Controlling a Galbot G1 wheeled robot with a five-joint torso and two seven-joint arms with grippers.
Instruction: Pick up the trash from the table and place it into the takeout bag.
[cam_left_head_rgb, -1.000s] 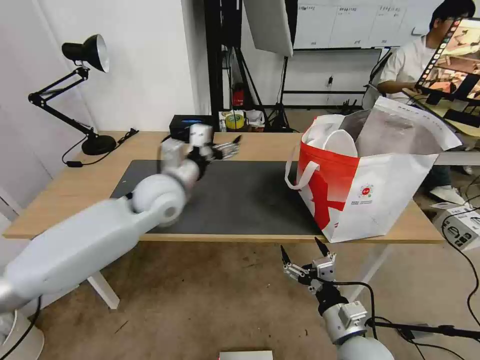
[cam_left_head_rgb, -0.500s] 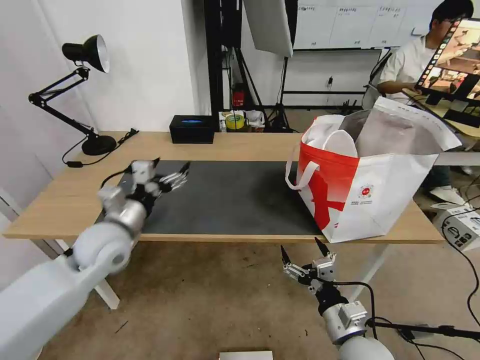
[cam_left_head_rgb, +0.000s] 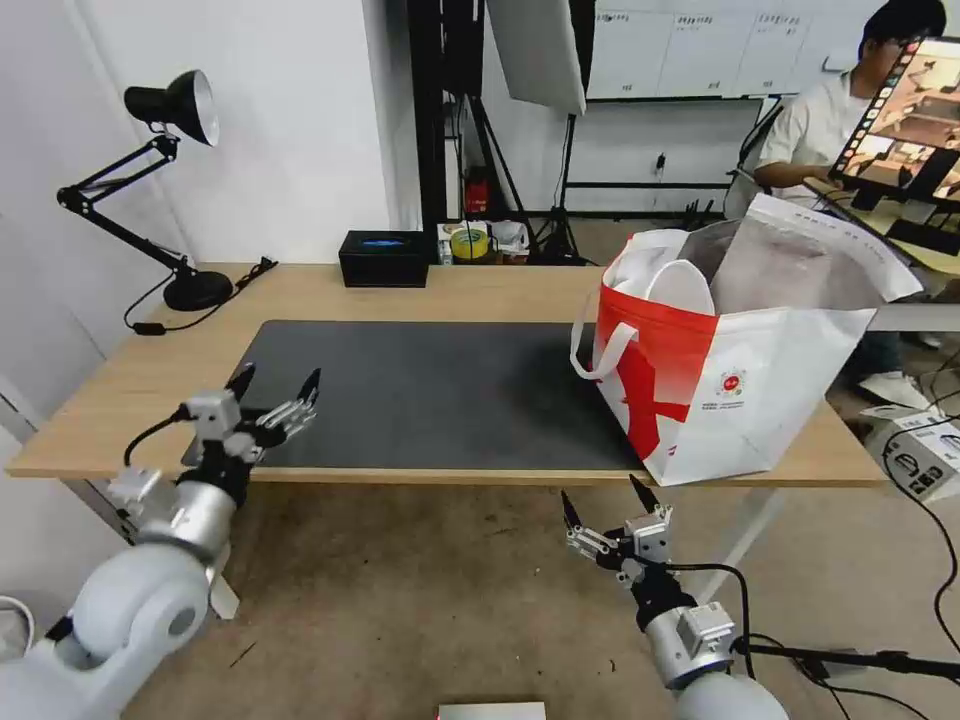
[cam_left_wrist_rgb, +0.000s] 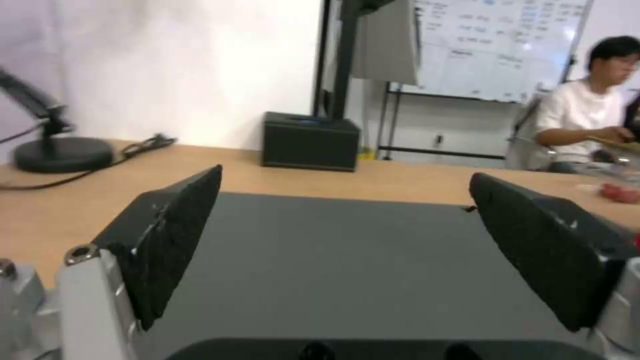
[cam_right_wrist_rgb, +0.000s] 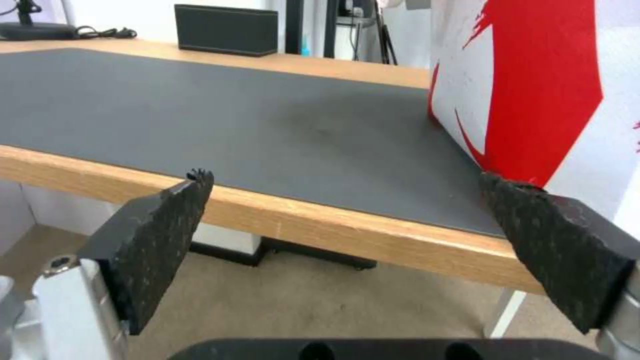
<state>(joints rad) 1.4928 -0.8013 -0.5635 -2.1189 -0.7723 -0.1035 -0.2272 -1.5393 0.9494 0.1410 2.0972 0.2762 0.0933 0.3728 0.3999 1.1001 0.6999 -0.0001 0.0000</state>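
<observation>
Task seemingly finished: bare mat (cam_left_head_rgb: 450, 390) beyond left gripper (cam_left_head_rgb: 275, 385), spread wide, empty; takeout bag (cam_left_head_rgb: 740, 380) far right; nothing needing pickup.

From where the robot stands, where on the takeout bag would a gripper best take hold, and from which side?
Probably the white strap handle on the takeout bag, approached from the robot's left. It droops as an open loop off the bag's end wall above the mat, whereas the walls are broad and flat.

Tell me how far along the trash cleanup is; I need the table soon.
Looks done: no trash on the mat, and the takeout bag stands at the table's right end. The left tool and right tool are open, holding nothing. Nothing visible remains.
</observation>
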